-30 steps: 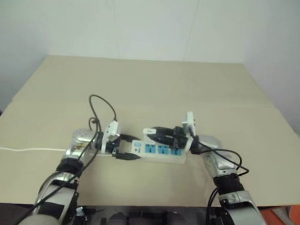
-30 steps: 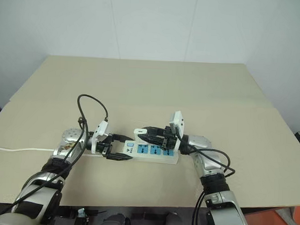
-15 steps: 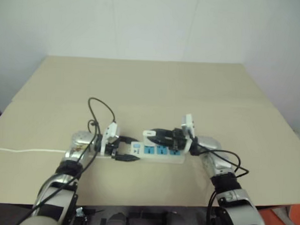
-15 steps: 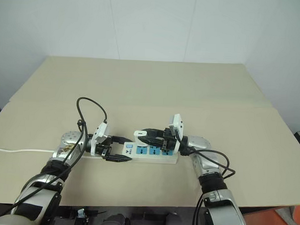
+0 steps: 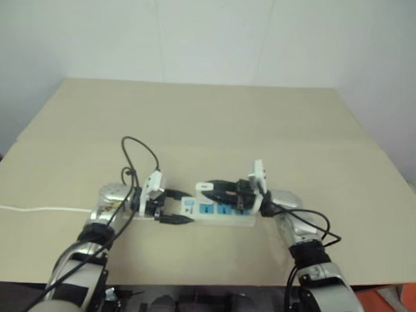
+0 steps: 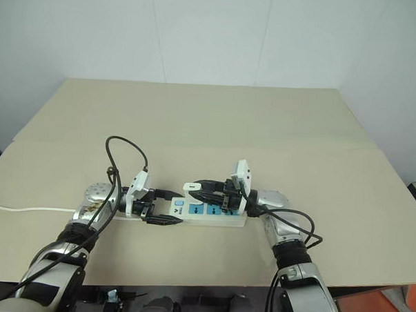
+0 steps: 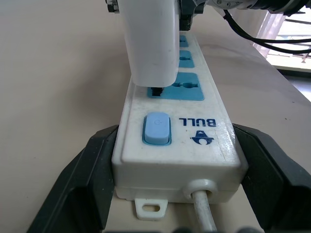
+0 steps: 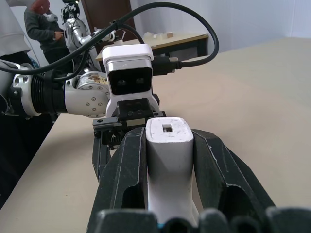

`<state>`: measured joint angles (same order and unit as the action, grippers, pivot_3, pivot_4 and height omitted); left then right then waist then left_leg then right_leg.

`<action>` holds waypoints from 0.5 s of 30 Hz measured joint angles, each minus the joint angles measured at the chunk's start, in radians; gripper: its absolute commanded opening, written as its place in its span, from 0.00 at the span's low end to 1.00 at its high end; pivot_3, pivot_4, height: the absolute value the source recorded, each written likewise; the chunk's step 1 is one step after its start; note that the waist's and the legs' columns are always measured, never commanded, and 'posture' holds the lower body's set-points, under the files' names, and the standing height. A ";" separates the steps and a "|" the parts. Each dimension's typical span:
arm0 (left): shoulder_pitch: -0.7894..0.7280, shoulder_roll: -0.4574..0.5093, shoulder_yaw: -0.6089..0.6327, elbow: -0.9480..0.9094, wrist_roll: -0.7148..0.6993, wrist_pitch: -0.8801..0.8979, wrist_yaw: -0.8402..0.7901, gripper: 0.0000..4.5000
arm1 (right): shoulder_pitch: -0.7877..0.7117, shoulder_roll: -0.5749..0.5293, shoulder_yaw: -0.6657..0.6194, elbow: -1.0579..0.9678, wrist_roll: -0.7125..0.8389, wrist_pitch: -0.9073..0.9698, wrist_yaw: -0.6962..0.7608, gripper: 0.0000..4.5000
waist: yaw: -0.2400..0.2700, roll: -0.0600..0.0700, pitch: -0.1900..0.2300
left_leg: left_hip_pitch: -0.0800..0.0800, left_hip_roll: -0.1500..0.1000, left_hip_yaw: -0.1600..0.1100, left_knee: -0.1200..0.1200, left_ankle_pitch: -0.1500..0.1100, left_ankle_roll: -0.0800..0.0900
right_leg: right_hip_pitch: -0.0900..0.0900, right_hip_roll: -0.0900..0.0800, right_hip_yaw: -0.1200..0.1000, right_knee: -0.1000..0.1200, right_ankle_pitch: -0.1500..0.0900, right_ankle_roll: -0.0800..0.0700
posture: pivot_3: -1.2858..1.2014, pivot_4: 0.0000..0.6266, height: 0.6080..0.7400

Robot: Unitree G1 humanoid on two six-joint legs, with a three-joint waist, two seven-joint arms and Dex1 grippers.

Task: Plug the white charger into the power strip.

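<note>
The power strip [image 6: 204,214] lies flat on the tan table [image 6: 217,115], a little below the middle of the head picture. Its white cord [image 6: 19,208] runs off the left edge, so where it ends is cut off.

The left gripper [image 6: 166,207] has its two black fingers [image 7: 82,179] closed on the sides of the strip at the switch end. In the left wrist picture the fingers press both sides of the strip, with the blue switch [image 7: 156,129] between them. The rear parts of the fingers are cut off at the bottom of that picture.

The right gripper [image 6: 199,191] is clamped on the white charger [image 8: 169,165], one black finger [image 8: 127,174] on each side. The charger sits just above the socket nearest the switch, near the middle of the head picture. In the left wrist picture its bottom edge touches the blue socket face [image 7: 181,93]. A small dark bit shows under it, but the prongs are hard to make out, so I cannot tell how deep they are. The charger's top is cut off there.

Two other sockets are partly hidden behind the charger. At the upper left of the right wrict picture, a person [image 8: 46,24] stands far back, small and hard to see.
</note>
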<state>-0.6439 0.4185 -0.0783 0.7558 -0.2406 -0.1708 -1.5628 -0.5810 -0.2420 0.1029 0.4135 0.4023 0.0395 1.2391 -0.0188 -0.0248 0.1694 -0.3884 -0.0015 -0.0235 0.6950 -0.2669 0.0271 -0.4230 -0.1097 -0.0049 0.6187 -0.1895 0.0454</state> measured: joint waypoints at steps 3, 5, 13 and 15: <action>-0.001 -0.002 0.000 0.004 0.000 -0.002 -0.001 0.73 | 0.003 -0.001 -0.001 0.021 0.000 -0.030 0.012 0.25 | 0.000 0.000 0.000 | 0.000 0.000 0.000 0.000 0.000 0.000 | 0.000 0.000 0.000 0.000 0.000 0.000 | 0.52 0.24 1.00; -0.001 -0.006 0.000 0.005 0.000 -0.003 -0.001 0.73 | 0.003 -0.007 -0.003 0.044 -0.001 -0.052 0.028 0.25 | 0.000 0.000 0.000 | 0.000 0.000 0.000 0.000 0.000 0.000 | 0.000 0.000 0.000 0.000 0.000 0.000 | 0.52 0.24 1.00; -0.005 -0.012 0.000 0.014 0.000 -0.005 -0.003 0.73 | -0.019 -0.023 -0.013 0.146 0.000 -0.159 0.111 0.25 | 0.001 0.000 0.000 | 0.001 0.000 0.000 0.000 0.000 0.000 | 0.002 0.000 0.000 -0.001 0.000 0.000 | 0.52 0.24 1.00; -0.009 -0.014 0.000 0.022 0.000 -0.005 -0.005 0.73 | -0.036 -0.024 -0.012 0.179 -0.006 -0.187 0.133 0.25 | 0.002 0.000 0.000 | 0.002 0.000 0.000 0.000 0.000 0.000 | 0.002 0.000 0.000 0.000 0.000 0.000 | 0.52 0.24 1.00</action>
<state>-0.6531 0.4050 -0.0779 0.7779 -0.2404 -0.1761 -1.5681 -0.6174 -0.2656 0.0907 0.5921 0.3963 -0.1472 1.3720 -0.0167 -0.0246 0.1692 -0.3868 -0.0016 -0.0234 0.6949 -0.2669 0.0271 -0.4210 -0.1097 -0.0049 0.6182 -0.1896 0.0454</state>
